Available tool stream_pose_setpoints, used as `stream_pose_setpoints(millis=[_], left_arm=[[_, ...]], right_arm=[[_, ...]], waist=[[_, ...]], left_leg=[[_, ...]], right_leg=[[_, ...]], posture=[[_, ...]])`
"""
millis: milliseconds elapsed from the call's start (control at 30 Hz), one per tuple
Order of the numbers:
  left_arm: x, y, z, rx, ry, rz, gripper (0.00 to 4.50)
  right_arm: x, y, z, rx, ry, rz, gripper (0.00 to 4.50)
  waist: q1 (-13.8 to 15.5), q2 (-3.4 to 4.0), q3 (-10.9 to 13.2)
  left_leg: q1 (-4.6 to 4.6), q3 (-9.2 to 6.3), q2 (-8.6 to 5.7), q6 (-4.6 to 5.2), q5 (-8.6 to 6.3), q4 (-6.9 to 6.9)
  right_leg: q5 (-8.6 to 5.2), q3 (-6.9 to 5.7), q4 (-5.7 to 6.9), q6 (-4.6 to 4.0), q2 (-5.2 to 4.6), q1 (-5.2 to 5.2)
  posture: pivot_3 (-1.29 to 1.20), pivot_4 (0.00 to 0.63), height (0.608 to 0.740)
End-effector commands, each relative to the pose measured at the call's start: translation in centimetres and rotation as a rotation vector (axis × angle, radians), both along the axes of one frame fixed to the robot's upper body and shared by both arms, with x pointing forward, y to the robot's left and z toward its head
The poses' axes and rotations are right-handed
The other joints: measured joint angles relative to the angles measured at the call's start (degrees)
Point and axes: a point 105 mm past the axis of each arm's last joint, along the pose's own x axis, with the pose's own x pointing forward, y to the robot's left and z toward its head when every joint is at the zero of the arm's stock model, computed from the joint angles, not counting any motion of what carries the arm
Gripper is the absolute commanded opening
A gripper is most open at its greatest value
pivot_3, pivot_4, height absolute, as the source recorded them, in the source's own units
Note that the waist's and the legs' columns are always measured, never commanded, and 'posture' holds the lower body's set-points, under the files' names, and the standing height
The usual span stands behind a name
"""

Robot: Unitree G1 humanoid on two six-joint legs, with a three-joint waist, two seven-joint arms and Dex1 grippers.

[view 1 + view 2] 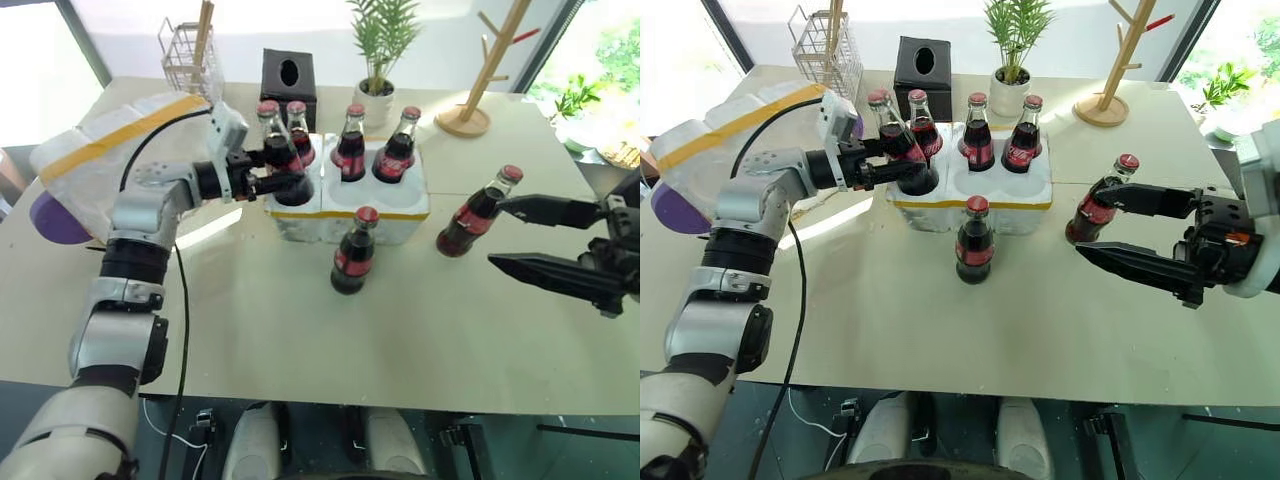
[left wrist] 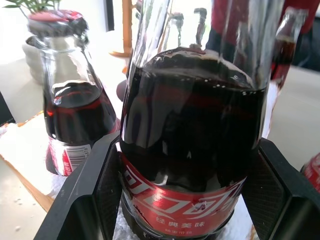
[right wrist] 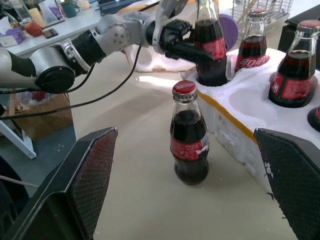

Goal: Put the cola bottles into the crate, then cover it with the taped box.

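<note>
Head views: your left gripper [image 1: 268,170] clamps a cola bottle [image 1: 277,150] in the crate [image 1: 345,205]'s near-left hole, gripped low for seating. Three more bottles stand in the crate; one [image 1: 353,251] stands just in front of it, another [image 1: 478,212] to its right. The taped box [image 1: 105,150] waits far left.

Left wrist view: fingers [image 2: 85,200] flank the label.

Right wrist view: your right gripper [image 3: 192,192] is spread wide and empty, framing the front bottle, probably next.
</note>
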Motion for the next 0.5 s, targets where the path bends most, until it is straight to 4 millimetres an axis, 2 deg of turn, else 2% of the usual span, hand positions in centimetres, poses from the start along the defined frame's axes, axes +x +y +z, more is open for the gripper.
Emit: stream_pose_setpoints(millis=[33, 200, 233, 300, 400, 500], left_arm=[[0.6, -0.5, 0.1, 0.066, -0.095, 0.032, 2.66], [0.9, -0.7, -1.0, 0.025, -0.072, 0.067, 2.66], [0.7, -0.6, -1.0, 0.015, -0.065, 0.061, 3.74], [0.3, -0.4, -0.6, -0.007, -0.064, 0.054, 4.42], [-0.5, 0.5, 1.5, -0.062, -0.090, 0.058, 4.42], [-1.8, 2.0, 4.8, -0.143, -0.103, 0.050, 4.42]], right_arm=[[0.2, 0.0, 0.1, -0.001, -0.038, -0.003, 4.50], [0.9, -0.2, -0.7, -0.038, -0.040, -0.023, 4.50], [1.0, -0.3, -0.9, -0.049, -0.041, -0.027, 4.50], [1.4, -0.5, -1.4, -0.074, -0.046, -0.039, 4.50], [2.0, -0.5, -2.0, -0.096, -0.058, -0.055, 4.50], [2.5, -0.3, -2.4, -0.099, -0.061, -0.057, 4.50]], waist=[[-0.02, 0.00, 0.00], [0.01, 0.00, 0.00], [0.01, 0.00, 0.00], [0.00, 0.02, -0.01], [-0.07, 0.01, -0.01], [-0.21, 0.00, 0.00]], left_leg=[[0.00, 0.00, 0.00, 0.00, 0.00, 0.00], [-0.01, -0.01, 0.01, 0.00, 0.00, 0.03], [0.00, -0.01, 0.01, -0.02, 0.01, 0.04], [0.00, -0.02, 0.01, -0.04, 0.02, 0.05], [0.01, -0.02, 0.01, -0.05, 0.03, 0.08], [0.00, -0.03, 0.03, -0.10, 0.07, 0.10]], right_leg=[[0.00, 0.00, 0.00, 0.00, -0.01, 0.00], [0.01, 0.01, 0.00, 0.00, -0.03, 0.01], [0.01, 0.01, 0.02, 0.00, -0.03, 0.02], [0.01, 0.01, 0.02, -0.01, -0.03, 0.03], [0.01, 0.01, 0.03, 0.00, -0.04, 0.05], [0.01, 0.01, 0.08, 0.01, -0.02, 0.03]], posture=[[0.00, 0.150, 0.740], [0.00, 0.150, 0.740], [0.00, 0.150, 0.740], [0.00, 0.150, 0.740], [0.00, 0.150, 0.740], [0.00, 0.150, 0.740]])
